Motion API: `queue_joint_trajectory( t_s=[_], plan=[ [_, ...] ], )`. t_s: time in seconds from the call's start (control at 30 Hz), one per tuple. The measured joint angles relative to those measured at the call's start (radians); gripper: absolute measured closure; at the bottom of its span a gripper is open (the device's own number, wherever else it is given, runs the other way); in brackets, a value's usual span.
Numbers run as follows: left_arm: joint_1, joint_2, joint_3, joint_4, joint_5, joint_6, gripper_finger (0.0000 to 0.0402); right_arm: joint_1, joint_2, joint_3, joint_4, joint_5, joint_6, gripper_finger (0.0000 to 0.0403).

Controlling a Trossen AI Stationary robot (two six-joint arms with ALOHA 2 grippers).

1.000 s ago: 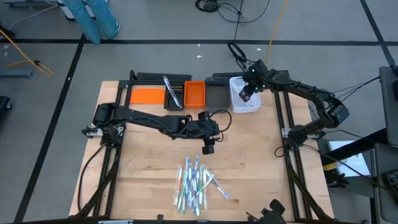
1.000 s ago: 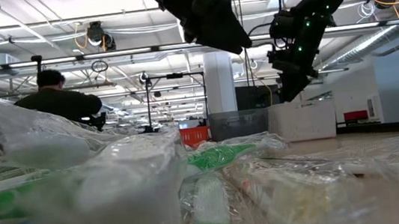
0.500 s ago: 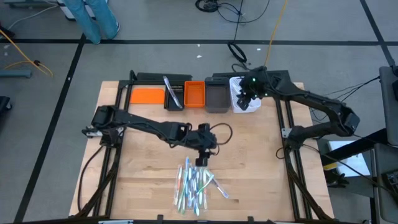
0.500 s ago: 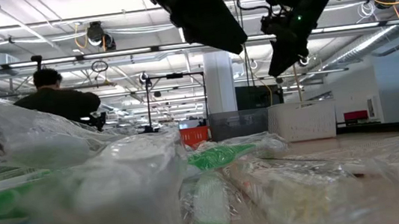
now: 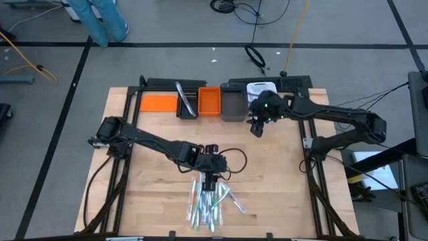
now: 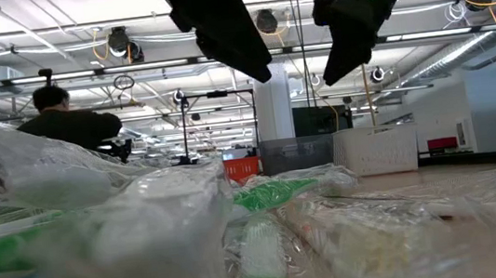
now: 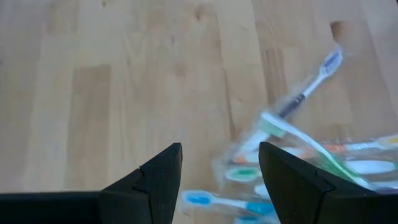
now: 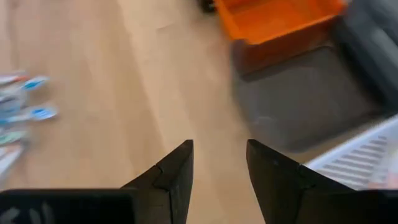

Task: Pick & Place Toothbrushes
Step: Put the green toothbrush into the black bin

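Overhead, the toothbrushes (image 5: 211,201) lie in a loose heap on the near-centre of the wooden table (image 5: 154,194). The left gripper (image 5: 209,179) hangs over the far edge of that heap, fingers apart and empty. The right gripper (image 5: 257,127) sits over bare table just in front of the row of bins, beside the grey bin (image 5: 232,107) and the white basket (image 5: 262,88); its fingers are also apart with nothing between them.

Only the high view shows the full bin row: an orange lid (image 5: 158,103), a black bin (image 5: 189,98), an orange bin (image 5: 209,102), then the grey bin and white basket.

The low view gives what the overhead cannot: clear wrappers on the toothbrushes (image 6: 257,222) fill the foreground, and both arms hang above the table surface. A person (image 6: 73,121) stands in the room behind.

The left wrist view shows the toothbrushes (image 7: 298,149) ahead of its two spread fingers (image 7: 158,174), with wood visible in the gap.

The right wrist view shows the orange bin (image 8: 280,22), grey bin (image 8: 298,99) and a corner of the white basket (image 8: 360,162), with a few toothbrushes (image 8: 22,115) farther off.
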Motion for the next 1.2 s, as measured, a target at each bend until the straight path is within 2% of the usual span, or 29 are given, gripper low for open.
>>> queue_joint_trajectory(
  t_s=[0.3,0.57,0.67,0.9,1.1,1.2],
  plan=[
    [-0.085,0.0,0.0,-0.086,-0.029,-0.172,0.0185,0.203,0.0,0.0,-0.012,0.0,0.105,0.0261],
    [-0.189,0.0,-0.001,-0.173,-0.16,-0.31,0.0185,0.418,0.0,-0.011,0.011,0.002,0.207,0.0267],
    [-0.222,0.0,-0.001,-0.173,-0.184,-0.346,0.0186,0.503,0.0,-0.06,0.093,0.002,0.254,0.0268],
    [-0.295,0.0,-0.001,-0.176,-0.236,-0.414,0.0186,0.673,0.02,-0.211,0.408,0.004,0.349,0.0268],
    [-0.352,0.0,-0.001,-0.177,-0.298,-0.473,0.0186,0.766,0.092,-0.293,0.636,0.014,0.36,0.0268],
    [-0.378,0.0,-0.001,-0.177,-0.337,-0.496,0.0186,0.798,0.14,-0.31,0.709,0.057,0.371,0.0269]
  ],
)
